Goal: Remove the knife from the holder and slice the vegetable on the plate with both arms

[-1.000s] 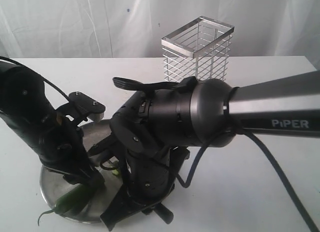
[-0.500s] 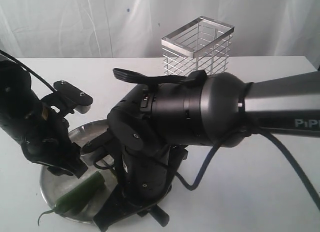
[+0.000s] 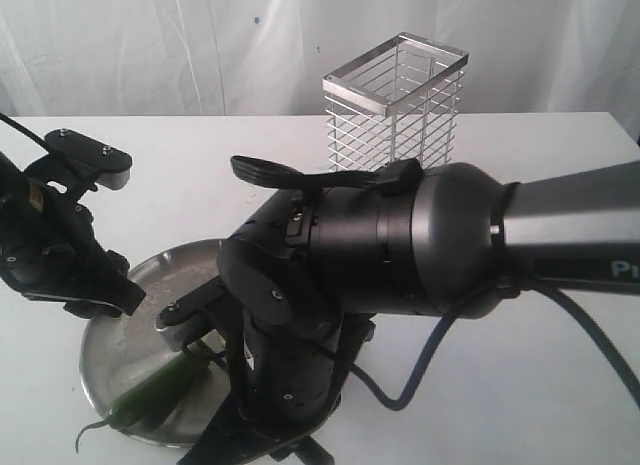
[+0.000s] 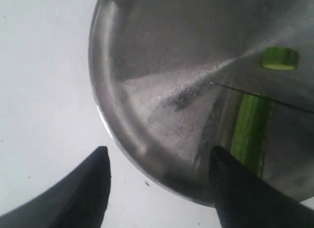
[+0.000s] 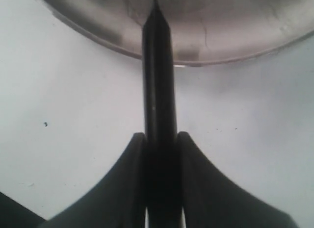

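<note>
The steel plate [image 3: 108, 337] lies at the front left with the green vegetable [image 3: 150, 393] on it, its stem curling over the near rim. In the left wrist view the vegetable [image 4: 249, 132] lies beside a cut slice [image 4: 279, 59], and the knife's thin blade edge [image 4: 265, 97] crosses it. My left gripper [image 4: 159, 152] is open over the plate's rim [image 4: 105, 115], holding nothing and apart from the vegetable. My right gripper [image 5: 158, 139] is shut on the black knife [image 5: 158, 76], whose tip reaches over the plate [image 5: 230, 34]. The wire holder [image 3: 396, 97] stands at the back.
The bulky right arm [image 3: 400, 245] leans across the middle and hides the plate's right half and the knife in the exterior view. The left arm [image 3: 55, 250] stands at the plate's left edge. A white curtain hangs behind the table.
My left gripper has risen and drawn back to the left of the plate. The right arm has shifted slightly, still holding the knife.
</note>
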### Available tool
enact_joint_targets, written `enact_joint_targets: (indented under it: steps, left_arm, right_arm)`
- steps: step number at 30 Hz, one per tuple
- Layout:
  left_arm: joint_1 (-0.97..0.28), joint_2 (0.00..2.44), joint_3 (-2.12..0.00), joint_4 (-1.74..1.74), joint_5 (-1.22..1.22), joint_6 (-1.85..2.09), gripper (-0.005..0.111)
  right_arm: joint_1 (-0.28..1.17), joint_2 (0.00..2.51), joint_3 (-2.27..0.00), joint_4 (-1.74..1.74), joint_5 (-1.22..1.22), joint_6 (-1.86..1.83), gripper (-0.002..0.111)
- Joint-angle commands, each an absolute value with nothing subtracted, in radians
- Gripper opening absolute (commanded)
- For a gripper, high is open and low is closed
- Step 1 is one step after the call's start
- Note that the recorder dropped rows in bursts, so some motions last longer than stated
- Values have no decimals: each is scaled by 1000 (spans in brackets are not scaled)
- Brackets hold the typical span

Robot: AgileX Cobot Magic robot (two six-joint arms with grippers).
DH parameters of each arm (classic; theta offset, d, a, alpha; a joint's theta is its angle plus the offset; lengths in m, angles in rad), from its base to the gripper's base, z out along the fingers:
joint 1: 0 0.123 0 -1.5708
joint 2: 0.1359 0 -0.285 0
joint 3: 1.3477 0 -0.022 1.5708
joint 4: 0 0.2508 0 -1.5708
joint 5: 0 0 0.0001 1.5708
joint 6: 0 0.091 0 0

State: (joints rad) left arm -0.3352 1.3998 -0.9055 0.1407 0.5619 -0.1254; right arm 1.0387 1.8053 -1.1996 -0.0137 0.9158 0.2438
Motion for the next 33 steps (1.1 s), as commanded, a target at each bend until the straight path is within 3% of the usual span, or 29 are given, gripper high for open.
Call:
enact_joint_targets:
  steps: [1,33]
  left_arm:
    - [-332,1391,-898,128,569,-134,62]
    - [-332,1391,-898,91,560,-134,62]
  right_arm:
    - [1046,1794,-1196,7,895,243,0]
    - [1046,1838,-1196,0,866,273,0]
